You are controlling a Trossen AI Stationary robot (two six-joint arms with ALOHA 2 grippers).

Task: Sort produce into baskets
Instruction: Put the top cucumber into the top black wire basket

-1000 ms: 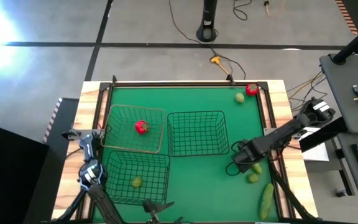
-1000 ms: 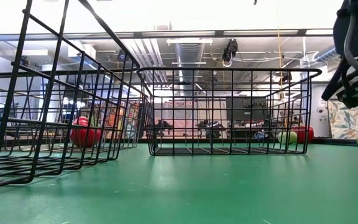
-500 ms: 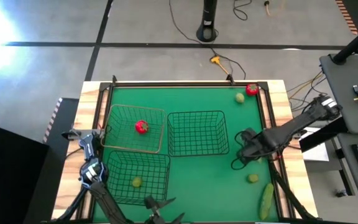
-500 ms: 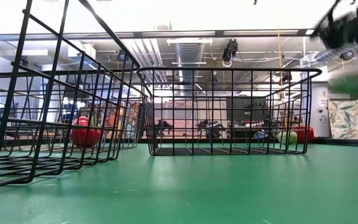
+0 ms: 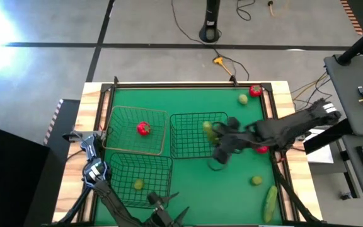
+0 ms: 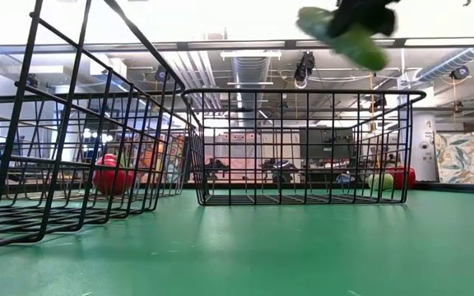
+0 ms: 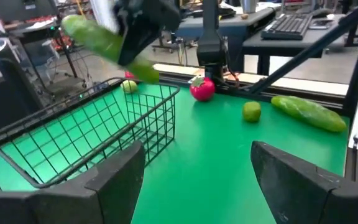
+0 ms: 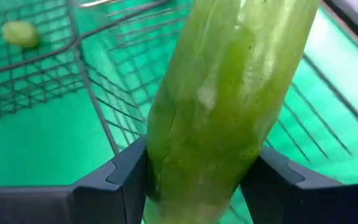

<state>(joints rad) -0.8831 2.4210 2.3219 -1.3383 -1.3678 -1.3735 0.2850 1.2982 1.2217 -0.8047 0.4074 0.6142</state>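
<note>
My right gripper (image 5: 214, 135) is shut on a long green cucumber (image 5: 209, 130), high over the right part of the middle dark wire basket (image 5: 200, 151). The low view shows the cucumber (image 6: 344, 34) tilted above that basket (image 6: 303, 148). A paler basket (image 5: 121, 146) holds a red tomato (image 5: 144, 128). The near-left dark basket (image 5: 121, 189) holds a yellow-green fruit (image 5: 138, 184). My left gripper (image 7: 194, 180) is open and empty at the table's near edge (image 5: 162, 208). My right gripper pinches the cucumber about its middle (image 8: 194, 155) between its two fingers (image 8: 120, 183), which lie across it. The cucumber is lifted clear of the table and tilted, one end lower than the other (image 6: 369, 53).
On the green table lie a second cucumber (image 5: 270, 202), a green fruit (image 5: 256, 181) and a tomato (image 5: 263, 149) at the right. Another tomato (image 5: 255, 91) and a green fruit (image 5: 242, 98) lie at the far right corner. Wooden rails edge the table.
My right gripper has risen from the table's right side and gone toward the left edge, over the middle basket. The cucumber has gone with it, lifted clear of the table and now tilted high above the basket.
</note>
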